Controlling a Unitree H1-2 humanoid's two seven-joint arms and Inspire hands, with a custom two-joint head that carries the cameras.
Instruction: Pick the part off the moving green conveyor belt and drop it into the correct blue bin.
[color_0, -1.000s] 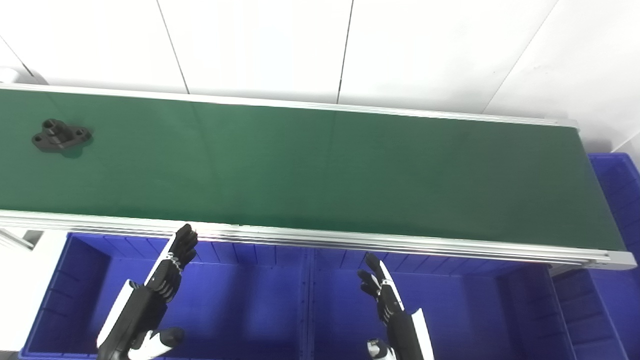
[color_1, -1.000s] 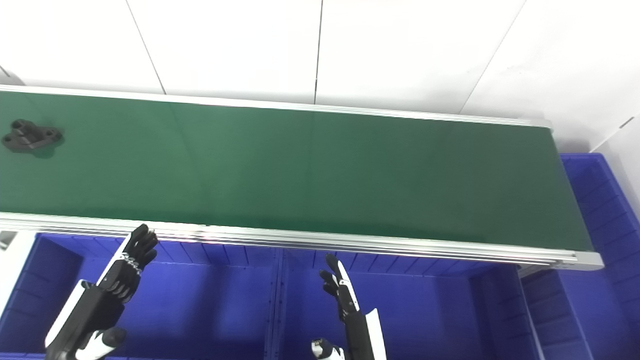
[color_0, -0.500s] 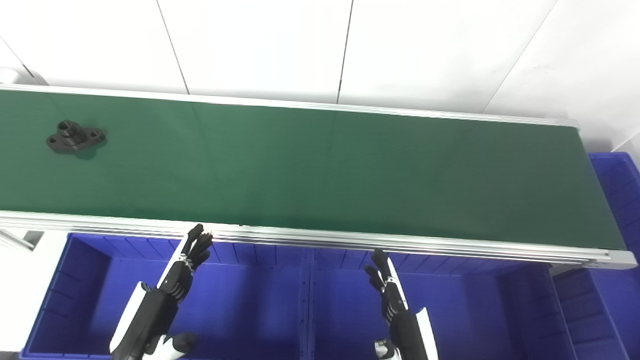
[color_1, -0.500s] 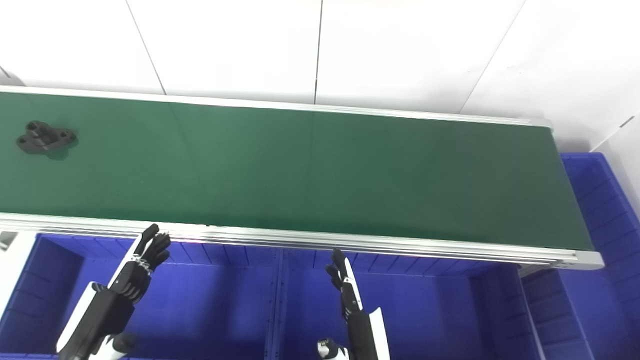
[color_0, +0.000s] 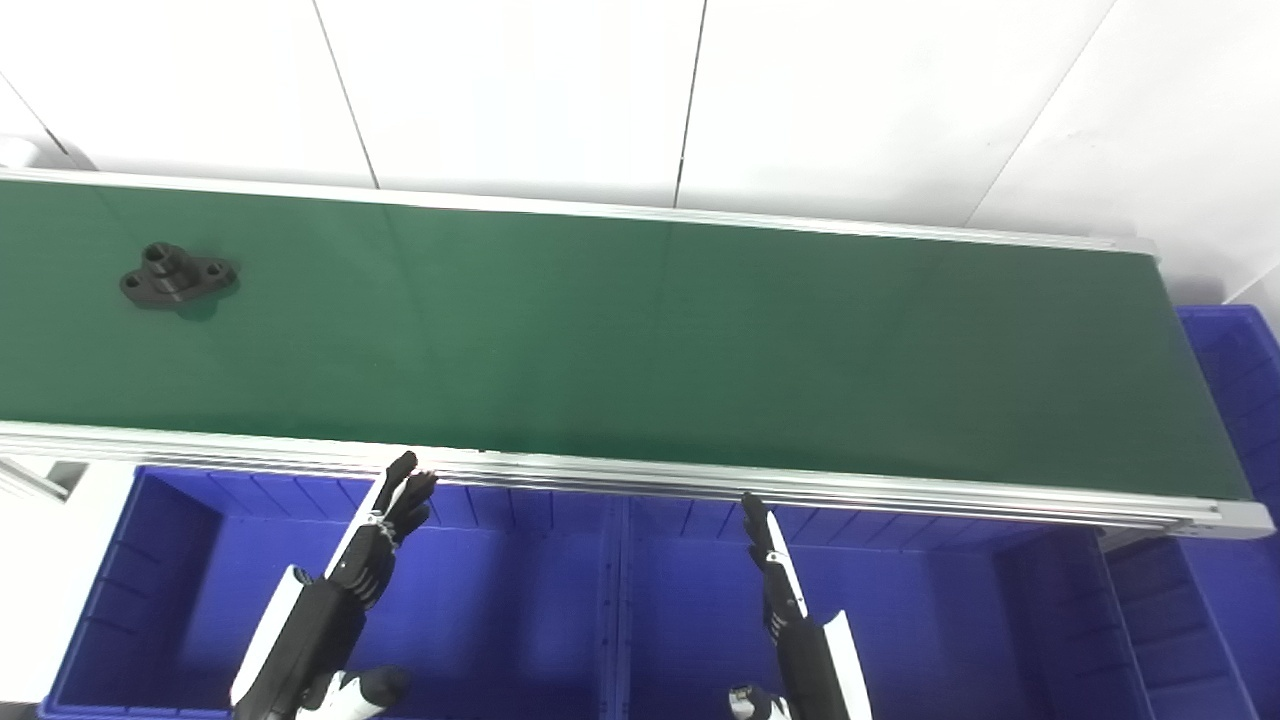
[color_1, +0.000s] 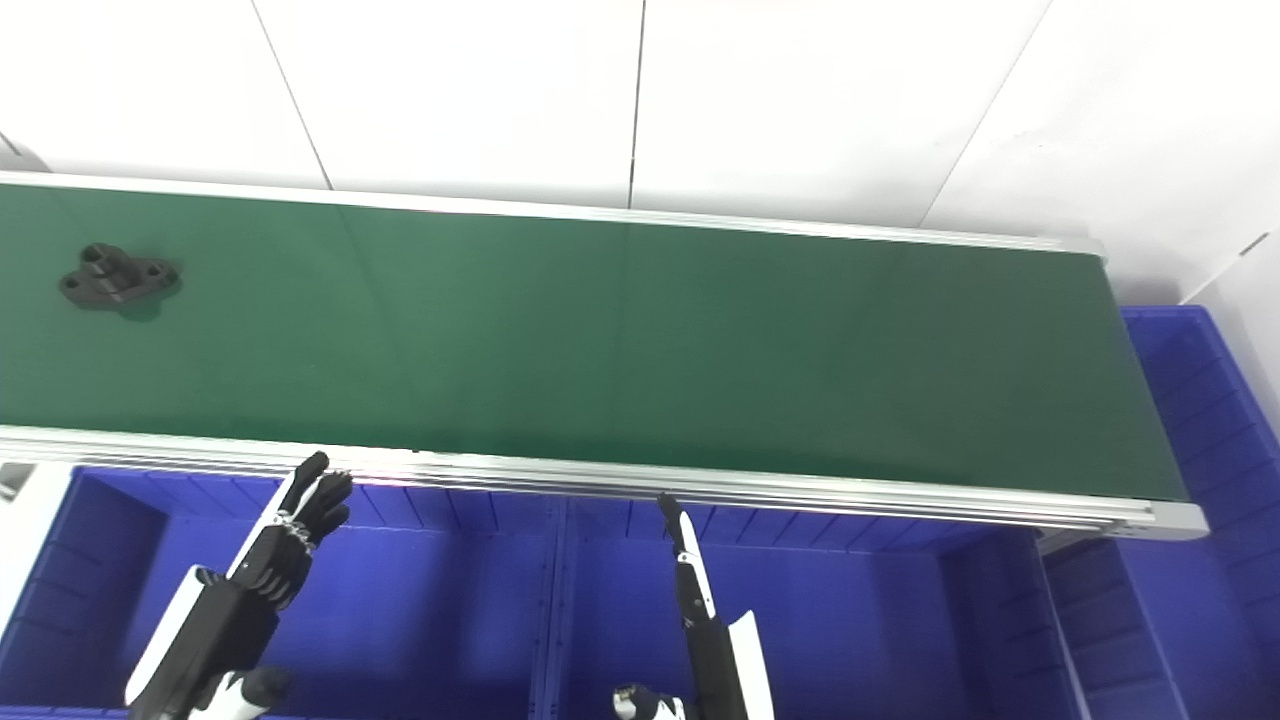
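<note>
White wall panels (color_0: 520, 90) at the back, and stretched in front of them the long green belt (color_0: 650, 340) with its silver rails, running right across the view. Out at the far left of that belt sits the black part (color_0: 178, 281), a flat flanged piece with a short stub rising from it, lying alone and well away from both hands. Down below the near rail, the blue bins: a left bin (color_0: 170, 560) and a middle bin (color_0: 900, 600) side by side, and another blue bin (color_0: 1235, 380) off the belt's right end. The left hand (color_0: 385, 525) is raised over the left bin, fingers stretched out and slightly spread, holding nothing, tips just beneath the rail. The right hand (color_0: 770, 565) is up over the middle bin, seen edge-on, fingers straight and extended, empty too.
</note>
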